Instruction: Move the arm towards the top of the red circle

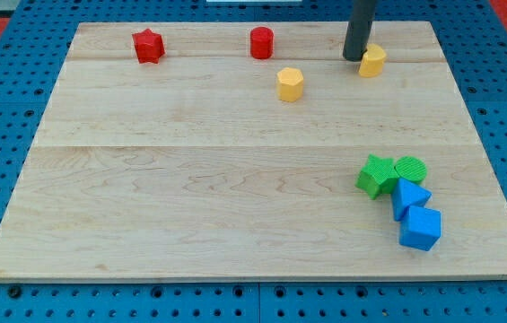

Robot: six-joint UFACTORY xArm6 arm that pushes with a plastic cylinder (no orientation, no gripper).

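Note:
The red circle (pixel 262 42) stands near the top edge of the wooden board (pixel 190 179), left of centre-right. My tip (pixel 354 58) is the lower end of a dark rod at the view's top right. It sits to the right of the red circle, some distance away, and touches or nearly touches the left side of a yellow block (pixel 372 61).
A red star (pixel 148 46) lies at the top left. A yellow hexagon (pixel 290 84) lies below and right of the red circle. At the lower right cluster a green star (pixel 377 175), a green circle (pixel 409 169), a blue triangle (pixel 409 196) and a blue cube (pixel 420 228).

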